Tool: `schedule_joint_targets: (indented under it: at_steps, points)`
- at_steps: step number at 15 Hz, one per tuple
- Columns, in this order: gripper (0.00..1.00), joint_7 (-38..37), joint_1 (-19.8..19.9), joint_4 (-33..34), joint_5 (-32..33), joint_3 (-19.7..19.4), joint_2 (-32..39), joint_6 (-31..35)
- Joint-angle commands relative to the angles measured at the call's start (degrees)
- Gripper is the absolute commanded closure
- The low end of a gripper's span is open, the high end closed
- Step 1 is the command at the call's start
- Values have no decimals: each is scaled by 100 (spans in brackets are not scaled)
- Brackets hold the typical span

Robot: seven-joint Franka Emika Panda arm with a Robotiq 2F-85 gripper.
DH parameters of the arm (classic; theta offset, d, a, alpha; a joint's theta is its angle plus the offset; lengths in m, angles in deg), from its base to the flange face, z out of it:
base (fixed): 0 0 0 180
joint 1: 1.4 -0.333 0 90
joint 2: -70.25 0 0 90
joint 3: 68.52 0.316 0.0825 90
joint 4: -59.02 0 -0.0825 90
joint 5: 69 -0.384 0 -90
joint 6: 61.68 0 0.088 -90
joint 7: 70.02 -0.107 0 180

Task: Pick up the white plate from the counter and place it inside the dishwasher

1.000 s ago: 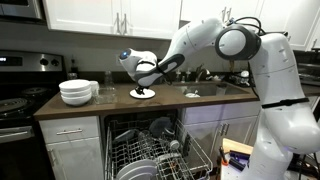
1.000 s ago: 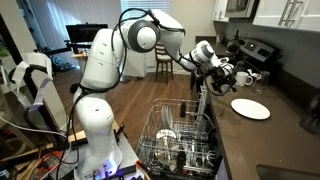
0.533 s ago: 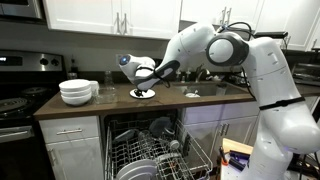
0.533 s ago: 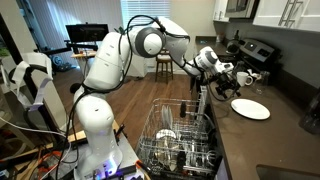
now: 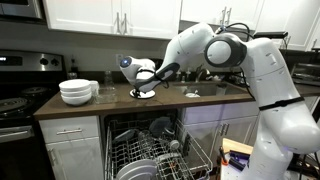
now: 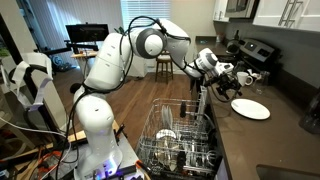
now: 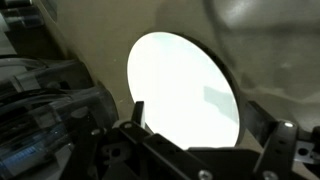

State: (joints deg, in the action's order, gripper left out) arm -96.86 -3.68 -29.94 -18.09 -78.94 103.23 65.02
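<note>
The white plate [image 5: 143, 94] lies flat on the dark brown counter [image 5: 110, 101]; it also shows in an exterior view [image 6: 250, 108] and lies in the middle of the wrist view [image 7: 185, 85]. My gripper [image 5: 144, 84] hovers just above the plate, pointing down at it, and shows in an exterior view [image 6: 229, 84] too. In the wrist view the gripper [image 7: 205, 122] is open, its fingers [image 7: 138, 114] spread wide over the plate's near edge and holding nothing. The dishwasher stands open below, its wire rack [image 5: 150, 155] pulled out and loaded with dishes [image 6: 180, 140].
A stack of deep white bowls [image 5: 76, 92] sits on the counter left of the plate. The black stove [image 5: 15, 105] is at the far left. A small white object [image 5: 192, 93] lies right of the plate. White cabinets hang above.
The gripper has moved down and a little closer over the plate. The plate has not moved.
</note>
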Motion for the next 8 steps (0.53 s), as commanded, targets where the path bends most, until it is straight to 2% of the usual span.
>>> schedule_joint_targets:
  at_steps: [1,4,8]
  points:
    - [0,114,46,-53,423,-59,46,405]
    - [0,228,107,-47,592,-38,90,537]
    - [0,517,222,-46,422,45,133,707]
